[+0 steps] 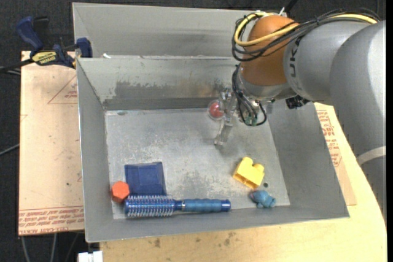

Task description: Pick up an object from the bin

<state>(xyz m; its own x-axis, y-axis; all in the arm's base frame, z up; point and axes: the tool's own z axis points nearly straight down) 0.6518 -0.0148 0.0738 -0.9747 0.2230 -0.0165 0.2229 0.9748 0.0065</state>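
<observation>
Here, camera view: looking down into the grey metal bin (161, 143) from above and a little to one side.
Arm: the grey arm (344, 61) comes in from the right of the view, with an orange cover (268, 52) at its wrist and yellow cables (244, 30) looped over it.
End effector: the end effector (221, 139) points down over the bare floor of the bin, right of the middle and not far from the foot of the back wall.
End effector state: I cannot tell whether it is open or closed, and nothing can be made out in its grip.
Nearest thing: a small red round thing (215, 110) sits just beside the end effector's upper part, on its left in the view; whether the two touch cannot be told.
Front right: a yellow block (249, 172) and, just beside it toward the front wall, a small blue lump (263, 199), both apart from the end effector.
Front left: a dark blue square block (145, 178) with a small orange piece (120, 191) at its left corner.
Front wall: a blue hairbrush (175, 205) lies along it, bristle head just beside the square block, handle pointing right.
</observation>
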